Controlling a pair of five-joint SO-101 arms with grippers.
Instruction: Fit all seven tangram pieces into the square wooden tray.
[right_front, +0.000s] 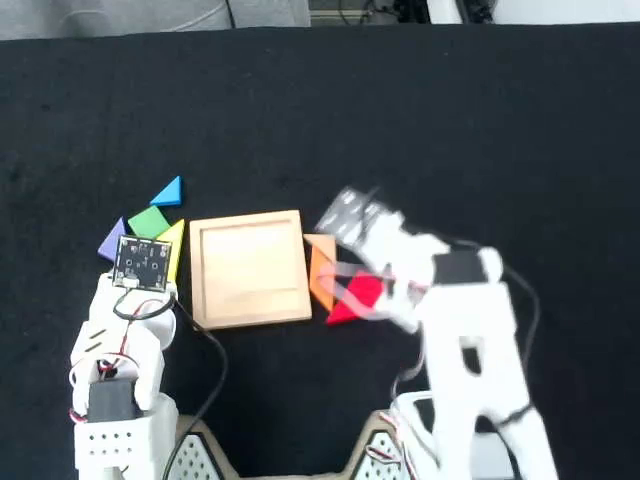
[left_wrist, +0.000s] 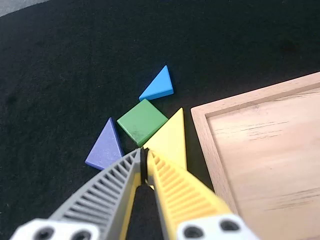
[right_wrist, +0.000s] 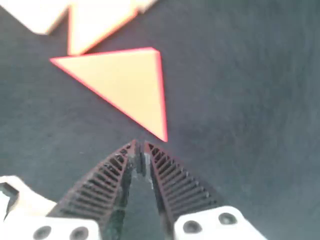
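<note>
The left arm's fingers (left_wrist: 172, 187) sit pressed together at the yellow triangle (left_wrist: 170, 142) just left of the unfilled wooden tray (right_front: 250, 216), while the right arm's fingers (right_wrist: 172, 177), also closed on nothing, point at the red triangle (right_wrist: 125, 82) to its right; the first pickup apparently needs them opened.

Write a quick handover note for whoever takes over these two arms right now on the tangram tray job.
Left gripper: shut, holding nothing, tips at the yellow triangle.
Right gripper: shut, holding nothing, tips just short of a corner of the red triangle.
Tray: nothing in it.
On one side of the tray: blue triangle, green square, purple triangle and the yellow one.
On the other side: two orange pieces and the red one.
Done: no piece placed.
Left: every piece goes in. I can count seven.
</note>
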